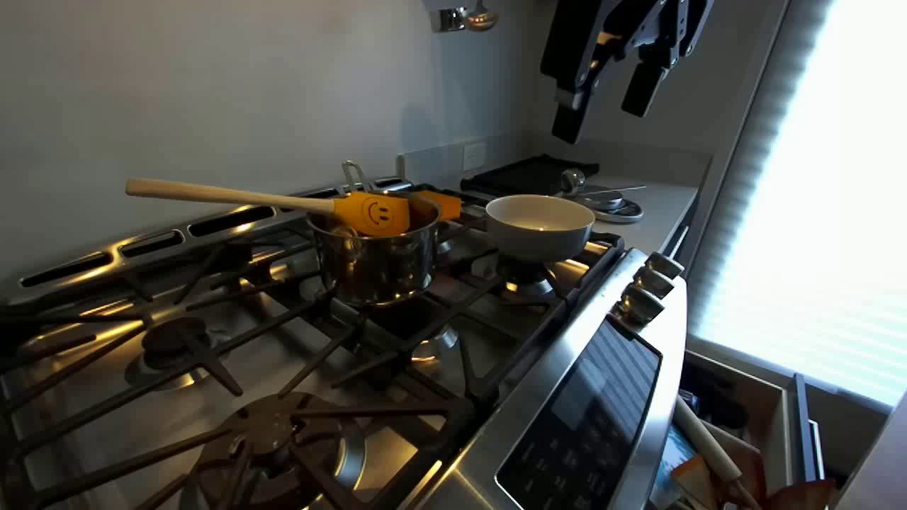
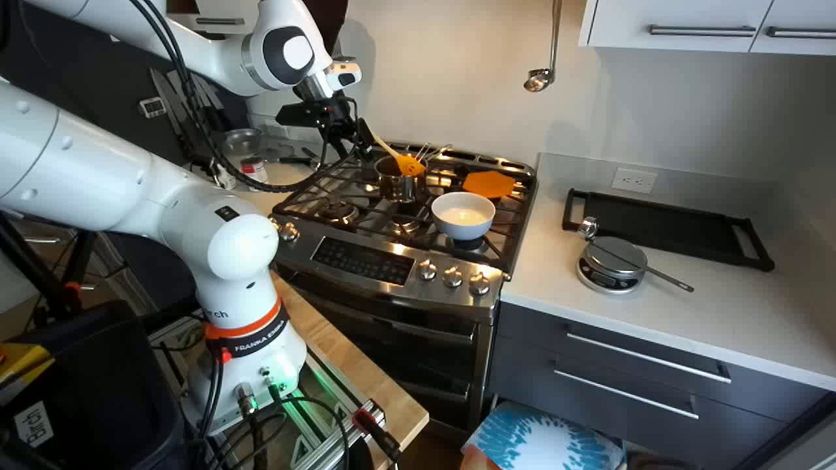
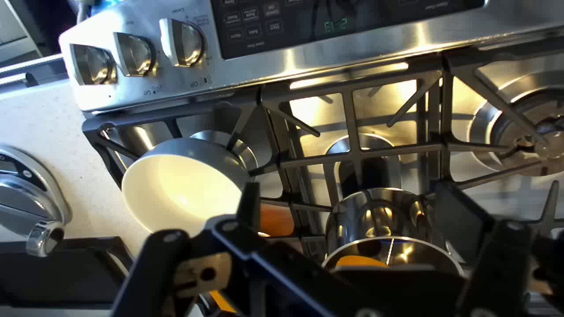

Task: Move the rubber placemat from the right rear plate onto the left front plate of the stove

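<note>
White and grey, at the far left, the jointed robot arm (image 2: pixel 196 209), bent forward with its outer end above the stove (image 2: pixel 437 292). Near the left side of the stove, the left front plate (image 2: pixel 337 210), round and dark under the black grates (image 3: pixel 354 132). Next, the black fingers (image 1: pixel 641 92), up in the air and directed downward, standing wide apart from each other in an exterior view and equally in the wrist view. Then, upright on the grates, a shiny steel pot (image 2: pixel 400 189); at its mouth, a spatula (image 2: pixel 410 165) with a smiling face on its yellow head and a long wooden handle leaning out to the left. Farther to the right, at the front, a white bowl (image 2: pixel 464 232), also on the grates. Behind this bowl, on the right rear part of the stove, the orange rubber placemat (image 2: pixel 490 184), well apart from the left front plate. Visible in the wrist view only by two pieces, one between bowl and pot, one at the bottom edge. At the far right, on the pale table (image 2: pixel 731 313), a round kitchen scale (image 2: pixel 609 281) with a metal ladle (image 2: pixel 588 227) lying across it, and behind, flat, a black tray (image 2: pixel 679 228).
</note>
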Tool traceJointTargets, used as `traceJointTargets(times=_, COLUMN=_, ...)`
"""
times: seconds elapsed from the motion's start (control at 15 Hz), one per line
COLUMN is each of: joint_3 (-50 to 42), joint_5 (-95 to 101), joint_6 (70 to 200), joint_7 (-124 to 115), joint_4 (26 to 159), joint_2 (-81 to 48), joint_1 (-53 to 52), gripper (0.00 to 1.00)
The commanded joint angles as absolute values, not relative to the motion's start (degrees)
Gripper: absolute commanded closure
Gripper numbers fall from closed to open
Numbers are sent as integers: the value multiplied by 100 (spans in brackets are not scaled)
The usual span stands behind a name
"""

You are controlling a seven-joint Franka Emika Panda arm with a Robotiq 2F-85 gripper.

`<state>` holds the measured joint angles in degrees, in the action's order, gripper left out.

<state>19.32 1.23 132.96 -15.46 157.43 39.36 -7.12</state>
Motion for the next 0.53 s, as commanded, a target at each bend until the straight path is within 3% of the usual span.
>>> traceJointTargets(times=0.0, joint_3=1853, joint_5=195, joint_6=13276, joint_7=-1597, joint_4=15739, joint_2=3918, joint_1=-789, gripper=0)
traceJointTargets(times=0.47, joint_3=903, joint_5=290, joint_6=14563, joint_7=-1401, joint_4=15642, joint_2=3727, joint_1=102, gripper=0)
